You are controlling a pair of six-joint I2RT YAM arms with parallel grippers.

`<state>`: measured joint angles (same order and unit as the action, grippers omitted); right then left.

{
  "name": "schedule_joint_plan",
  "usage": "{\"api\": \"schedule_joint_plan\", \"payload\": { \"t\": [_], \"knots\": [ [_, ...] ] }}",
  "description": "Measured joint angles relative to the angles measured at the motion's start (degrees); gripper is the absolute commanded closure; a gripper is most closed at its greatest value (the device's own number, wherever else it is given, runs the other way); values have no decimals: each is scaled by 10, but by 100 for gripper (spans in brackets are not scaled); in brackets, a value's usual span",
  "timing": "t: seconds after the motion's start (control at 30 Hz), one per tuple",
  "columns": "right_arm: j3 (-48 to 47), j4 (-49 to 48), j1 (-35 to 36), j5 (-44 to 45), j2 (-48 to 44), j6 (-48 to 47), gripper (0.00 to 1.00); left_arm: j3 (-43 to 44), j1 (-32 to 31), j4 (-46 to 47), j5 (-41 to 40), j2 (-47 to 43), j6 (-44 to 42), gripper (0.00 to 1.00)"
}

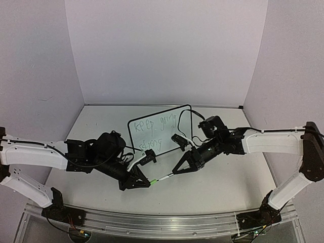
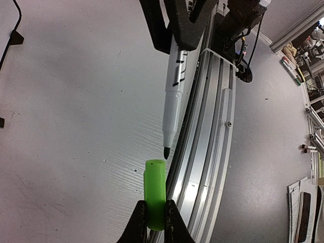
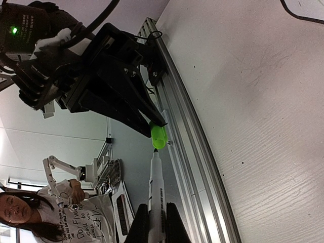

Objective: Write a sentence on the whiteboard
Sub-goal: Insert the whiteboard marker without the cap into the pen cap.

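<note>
The whiteboard [image 1: 174, 114] stands at the table's middle, black-framed, with the sentence [image 1: 157, 124] in thin green handwriting in two lines. A corner of its frame shows in the right wrist view [image 3: 304, 12]. My left gripper [image 1: 147, 183] [image 2: 155, 215] is shut on the green marker cap [image 2: 154, 192] [image 1: 151, 182] [image 3: 159, 135]. My right gripper [image 1: 178, 172] [image 3: 156, 223] is shut on the white marker pen [image 3: 156, 192] [image 2: 174, 96] [image 1: 165, 177]. The pen's dark tip sits just short of the cap's open end, the two nearly in line.
The aluminium rail [image 1: 162, 220] [image 2: 207, 152] [image 3: 187, 142] runs along the table's near edge, under the pen and cap. Black cables [image 1: 195, 114] lie by the board's right side. White walls enclose the back and sides.
</note>
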<state>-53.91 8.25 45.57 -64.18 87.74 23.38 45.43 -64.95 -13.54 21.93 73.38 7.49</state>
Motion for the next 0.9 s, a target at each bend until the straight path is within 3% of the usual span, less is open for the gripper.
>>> {"api": "schedule_joint_plan", "payload": {
  "t": [0.9],
  "knots": [
    [-2, 2, 2, 5, -13, -5, 100, 3, 0, 0, 10, 2, 0, 100]
  ]
}}
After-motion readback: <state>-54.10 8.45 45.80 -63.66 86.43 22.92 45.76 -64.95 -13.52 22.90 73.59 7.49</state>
